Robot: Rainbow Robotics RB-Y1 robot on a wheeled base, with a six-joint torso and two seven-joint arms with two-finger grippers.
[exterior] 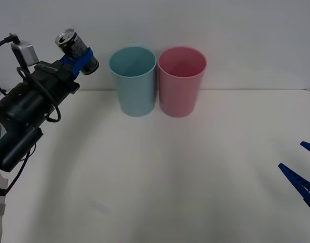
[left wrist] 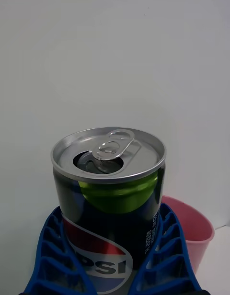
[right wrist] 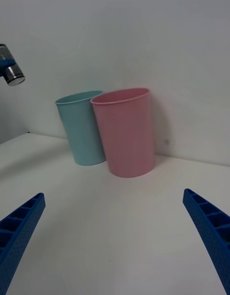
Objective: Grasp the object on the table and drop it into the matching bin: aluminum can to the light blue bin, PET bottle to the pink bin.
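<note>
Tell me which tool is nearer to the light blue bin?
Left. The left tool, holding the aluminum can, is raised just beside the light blue bin; the right tool is open, above the table's right edge.

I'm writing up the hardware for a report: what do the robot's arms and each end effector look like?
The left arm is bulky, black and looped with black cables, with a grey box near its wrist. The left end effector and right end effector have blue ribbed, lattice-patterned fingers tapering toward their tips.

Dark aluminum can (left wrist: pixel 109 204) with green patch, light blue bin (exterior: pixel 133 81), pink bin (exterior: pixel 181 81).
</note>
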